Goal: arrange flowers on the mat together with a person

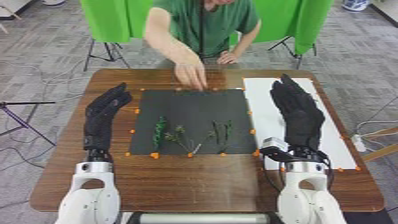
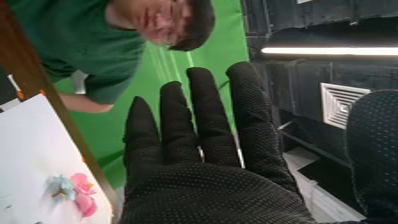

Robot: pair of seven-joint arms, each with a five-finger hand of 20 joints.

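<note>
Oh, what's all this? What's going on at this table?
A person and a robot are sharing a flower-arranging job. Right now the person's hand is at the far edge of the dark mat; I can't tell whether it holds anything. Green stems already lie on the mat's near half. The robot's mostly closed left hand and open right hand are empty, one on either side of the mat. A pink flower and a pale blue one lie on the white sheet.

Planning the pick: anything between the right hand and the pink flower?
Nothing visible between right hand and pink flower; a pale blue flower lies beside it. The person's hand is at the mat's far edge.
</note>
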